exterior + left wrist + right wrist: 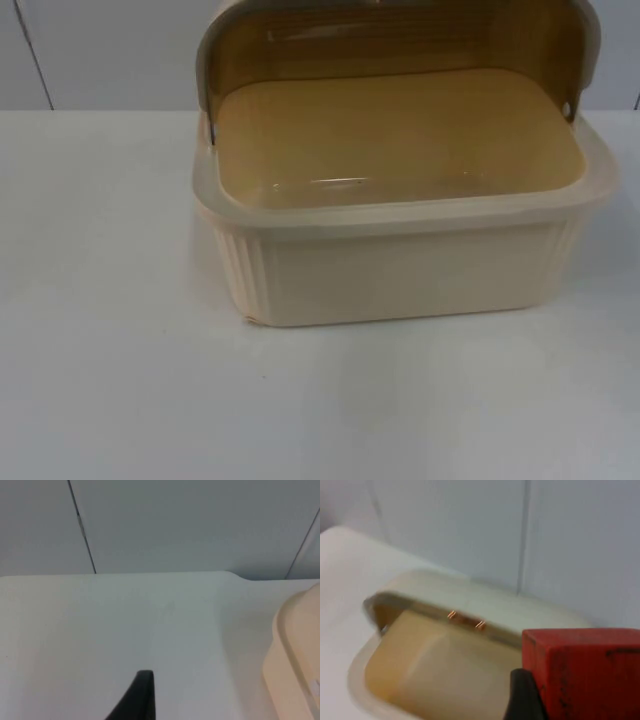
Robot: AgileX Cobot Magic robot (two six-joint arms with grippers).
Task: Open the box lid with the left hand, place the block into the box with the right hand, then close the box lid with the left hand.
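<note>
one red block (580, 672) in right gripper (530, 700), no legible writing

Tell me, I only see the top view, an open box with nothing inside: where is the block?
Observer: The right wrist view shows a red block held in the right gripper, facing the open box.
Operator: And the other arm?
Observer: The left gripper waits over bare table, beside the box's outer wall.
</note>
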